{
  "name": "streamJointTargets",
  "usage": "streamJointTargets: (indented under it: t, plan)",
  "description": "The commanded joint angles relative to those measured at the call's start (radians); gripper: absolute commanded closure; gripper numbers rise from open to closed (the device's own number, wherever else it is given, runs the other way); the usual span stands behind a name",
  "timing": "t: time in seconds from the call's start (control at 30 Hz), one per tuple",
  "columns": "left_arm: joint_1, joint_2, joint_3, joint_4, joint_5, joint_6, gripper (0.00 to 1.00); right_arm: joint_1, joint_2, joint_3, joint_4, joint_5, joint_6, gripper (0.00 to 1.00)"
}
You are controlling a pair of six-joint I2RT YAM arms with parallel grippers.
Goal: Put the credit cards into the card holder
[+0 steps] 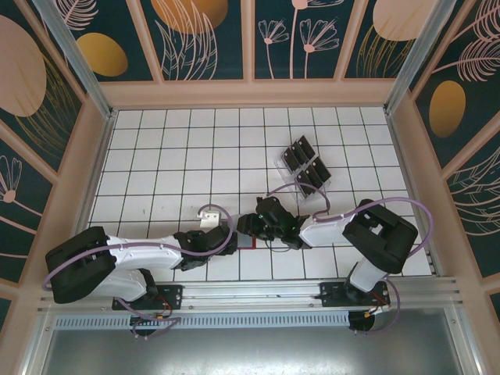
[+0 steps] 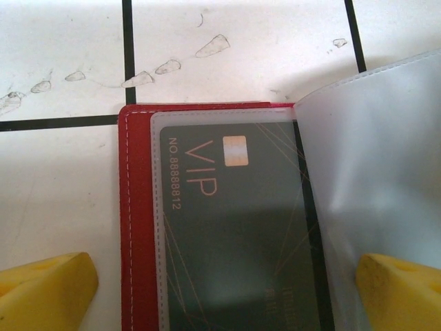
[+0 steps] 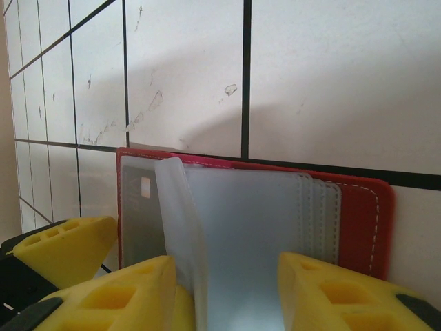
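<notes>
The red card holder (image 2: 138,221) lies open on the table, seen as a red patch (image 1: 247,244) between the two arms. A dark credit card (image 2: 234,227) printed VIP sits in its left clear sleeve. One translucent sleeve (image 3: 180,221) stands raised above the rest of the sleeves (image 3: 275,214). My left gripper (image 2: 224,293) is open, one yellow fingertip (image 2: 45,289) beside the holder's left edge and the other by the raised sleeve. My right gripper (image 3: 224,296) is open over the sleeves, and the raised sleeve leans on its left finger (image 3: 110,296). More black credit cards (image 1: 306,160) stand farther back.
A clear plastic slotted tray (image 1: 283,166) holds the black cards behind and to the right of the grippers. Both arms crowd the near middle of the white gridded table (image 1: 156,156). Patterned walls enclose the table on three sides.
</notes>
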Motion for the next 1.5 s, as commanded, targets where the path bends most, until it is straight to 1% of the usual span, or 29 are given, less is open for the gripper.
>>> streamJointTargets:
  t: [0.0, 0.2, 0.53, 0.7, 0.83, 0.97, 1.07, 1.17, 1.27, 1.47]
  plan:
    - [0.008, 0.017, -0.044, -0.066, -0.011, -0.029, 0.02, 0.006, 0.013, 0.003, -0.023, -0.010, -0.010, 0.57]
    - [0.008, -0.006, -0.044, -0.055, -0.006, -0.019, 0.02, 0.007, -0.009, 0.016, -0.032, -0.021, -0.028, 0.60]
    - [0.007, -0.018, -0.056, -0.035, -0.001, -0.016, 0.02, 0.026, 0.017, 0.063, -0.051, -0.043, -0.042, 0.67]
    - [0.008, -0.054, -0.064, -0.041, -0.009, -0.018, 0.02, 0.032, 0.019, 0.080, -0.062, -0.043, -0.042, 0.68]
    - [0.008, -0.166, -0.080, -0.074, -0.031, -0.046, 0.02, 0.043, 0.017, 0.109, -0.084, -0.044, -0.045, 0.64]
    - [0.008, -0.372, -0.106, -0.145, -0.076, -0.095, 0.02, 0.059, 0.025, 0.157, -0.120, -0.042, -0.052, 0.58]
    - [0.008, -0.532, -0.124, -0.196, -0.105, -0.127, 0.02, 0.068, 0.049, 0.207, -0.149, -0.043, -0.062, 0.56]
    - [0.008, -0.638, -0.132, -0.230, -0.117, -0.146, 0.02, 0.071, 0.095, 0.254, -0.167, -0.048, -0.070, 0.56]
    - [0.007, -0.674, -0.131, -0.257, -0.122, -0.157, 0.01, 0.071, 0.153, 0.302, -0.174, -0.063, -0.080, 0.55]
    - [0.008, -0.658, -0.146, -0.242, -0.105, -0.169, 0.02, 0.069, 0.251, 0.387, -0.206, -0.088, -0.106, 0.55]
